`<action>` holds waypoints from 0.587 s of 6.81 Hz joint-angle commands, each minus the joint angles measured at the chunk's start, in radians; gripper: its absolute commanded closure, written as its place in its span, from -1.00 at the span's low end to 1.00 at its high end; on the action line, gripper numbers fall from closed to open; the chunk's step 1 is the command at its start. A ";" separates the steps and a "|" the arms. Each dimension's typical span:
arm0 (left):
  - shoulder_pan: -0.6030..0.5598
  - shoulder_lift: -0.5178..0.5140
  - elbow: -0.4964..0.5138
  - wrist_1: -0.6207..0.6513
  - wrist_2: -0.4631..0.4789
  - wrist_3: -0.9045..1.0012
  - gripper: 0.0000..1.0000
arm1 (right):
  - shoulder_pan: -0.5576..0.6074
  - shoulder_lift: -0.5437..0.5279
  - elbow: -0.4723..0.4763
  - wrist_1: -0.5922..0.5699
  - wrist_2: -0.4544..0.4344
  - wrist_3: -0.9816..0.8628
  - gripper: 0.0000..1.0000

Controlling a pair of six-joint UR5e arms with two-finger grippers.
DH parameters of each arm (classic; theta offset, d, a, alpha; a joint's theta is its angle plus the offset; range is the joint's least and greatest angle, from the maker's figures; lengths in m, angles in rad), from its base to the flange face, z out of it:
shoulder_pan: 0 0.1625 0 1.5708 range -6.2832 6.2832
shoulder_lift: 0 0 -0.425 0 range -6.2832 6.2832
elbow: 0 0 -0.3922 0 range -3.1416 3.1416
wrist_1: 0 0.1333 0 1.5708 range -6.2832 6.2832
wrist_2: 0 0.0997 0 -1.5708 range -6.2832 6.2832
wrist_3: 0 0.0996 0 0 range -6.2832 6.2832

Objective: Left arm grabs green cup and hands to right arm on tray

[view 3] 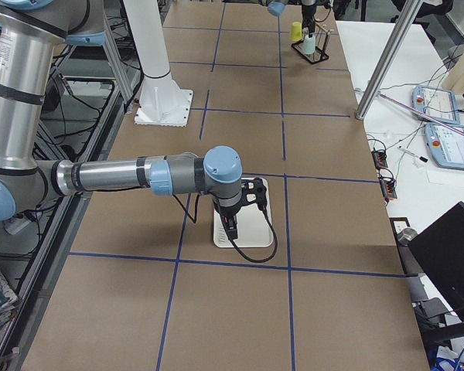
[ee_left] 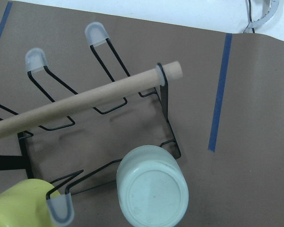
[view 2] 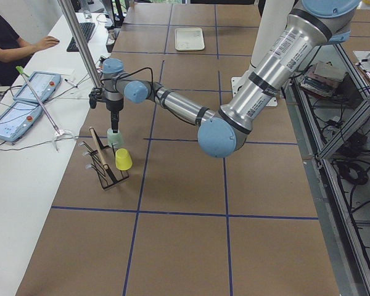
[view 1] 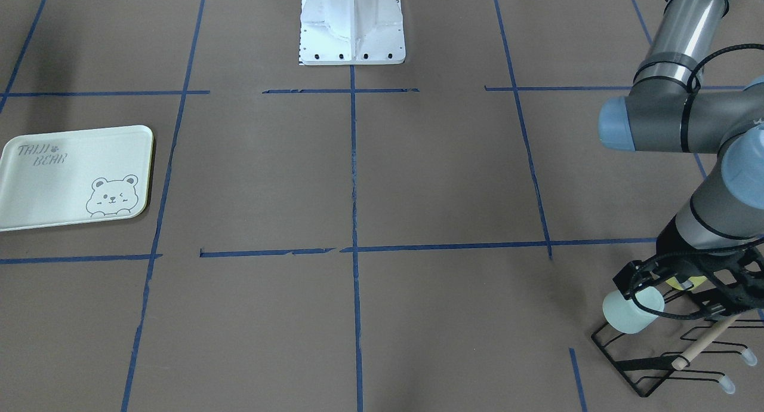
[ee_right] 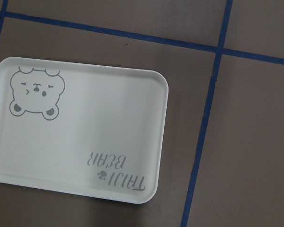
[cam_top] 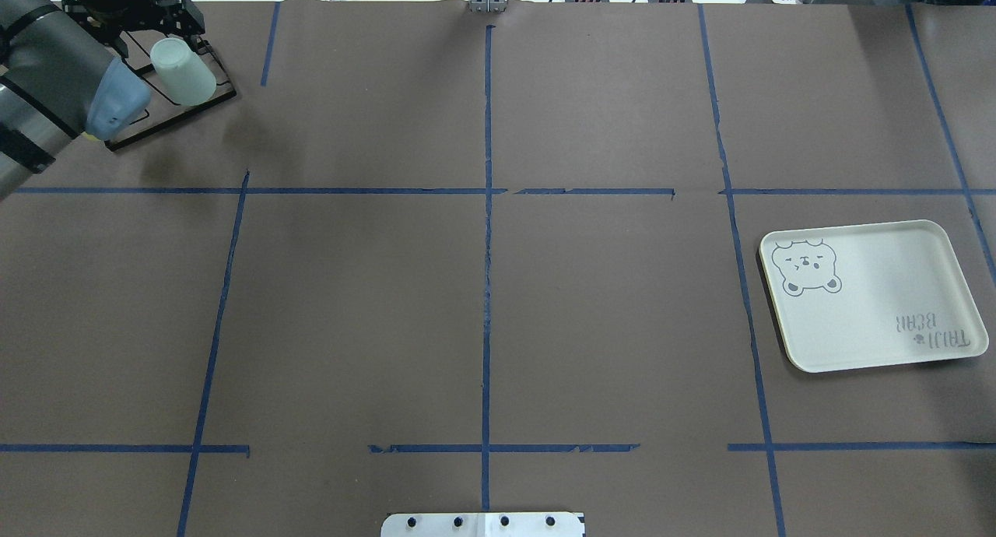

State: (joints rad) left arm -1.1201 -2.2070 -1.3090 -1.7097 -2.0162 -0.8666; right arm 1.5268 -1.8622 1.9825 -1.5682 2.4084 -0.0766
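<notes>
The green cup [view 1: 632, 313] sits upside down and tilted on a peg of a black wire rack [view 1: 656, 364] at the table's far left corner [cam_top: 184, 74]. In the left wrist view its base [ee_left: 153, 191] faces the camera. My left gripper [view 1: 641, 280] hangs just over the cup, looks open and holds nothing; it also shows in the overhead view [cam_top: 167, 27]. The tray [cam_top: 879, 303] lies flat on the table's right side, with nothing on it [ee_right: 99, 127]. My right gripper [view 3: 230, 228] points down over the tray; I cannot tell whether it is open or shut.
A yellow cup [view 2: 123, 159] sits on the same rack, next to the green one [ee_left: 19, 208]. A wooden dowel [ee_left: 85, 101] lies across the rack's top. The white robot base [view 1: 352, 30] stands at the middle of the table's near edge. An operator [view 2: 6, 43] sits at a side desk.
</notes>
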 commanded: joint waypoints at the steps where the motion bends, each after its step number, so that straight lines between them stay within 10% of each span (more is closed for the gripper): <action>1: 0.008 -0.023 0.091 -0.079 0.014 -0.006 -1.00 | -0.001 0.000 -0.004 -0.001 0.001 0.001 -1.00; 4: 0.026 -0.045 0.163 -0.128 0.014 -0.003 -1.00 | -0.001 -0.002 -0.005 -0.001 0.006 0.001 -1.00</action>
State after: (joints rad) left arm -1.1051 -2.2500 -1.1772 -1.8064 -2.0020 -0.8714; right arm 1.5264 -1.8636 1.9777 -1.5688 2.4135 -0.0741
